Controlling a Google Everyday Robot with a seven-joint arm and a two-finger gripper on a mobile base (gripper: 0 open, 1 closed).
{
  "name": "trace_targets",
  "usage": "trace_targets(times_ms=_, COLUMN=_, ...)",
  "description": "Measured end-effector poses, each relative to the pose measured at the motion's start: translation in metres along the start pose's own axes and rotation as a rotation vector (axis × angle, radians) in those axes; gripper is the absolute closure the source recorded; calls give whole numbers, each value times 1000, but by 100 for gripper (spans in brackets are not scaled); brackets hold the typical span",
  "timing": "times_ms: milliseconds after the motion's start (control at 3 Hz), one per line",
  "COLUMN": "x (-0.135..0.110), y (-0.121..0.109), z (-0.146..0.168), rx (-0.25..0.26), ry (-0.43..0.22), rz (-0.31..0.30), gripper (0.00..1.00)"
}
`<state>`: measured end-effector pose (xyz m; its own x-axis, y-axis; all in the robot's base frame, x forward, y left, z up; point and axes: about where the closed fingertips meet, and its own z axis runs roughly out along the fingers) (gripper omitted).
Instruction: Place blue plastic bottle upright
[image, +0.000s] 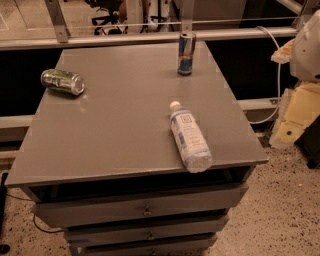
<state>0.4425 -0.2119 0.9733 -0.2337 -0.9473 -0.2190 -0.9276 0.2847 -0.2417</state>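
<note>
Colour key. Blue plastic bottle (189, 140): clear ribbed body, white cap, white label with blue print. Slim can (186, 53): blue and silver panels. Green can (63, 81): mottled green with a silvery end. Table (120, 120): plain matt grey top (the drawer fronts (145, 210) below are the same grey). Floor (285, 220): pale, with dark speckles. Gripper (290, 125), at the right edge beside the table: cream-yellow, below a white arm casing (307, 50).
</note>
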Motion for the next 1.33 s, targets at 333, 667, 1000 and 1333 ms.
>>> trace_targets(times_ms=333, x=-20, y=-10, z=37, rx=-30, ry=-6, rz=66, gripper=0)
trace_targets(times_ms=667, x=-41, y=-26, z=86, rx=-52, ry=-9, rz=212, gripper=0)
trace_targets(times_ms=1000, x=-54, y=-44, z=120, rx=-65, ry=-36, rz=385, gripper=0)
trace_targets(times_ms=1333, x=-73, y=-58, z=144, rx=-61, ry=-64, rz=559, gripper=0)
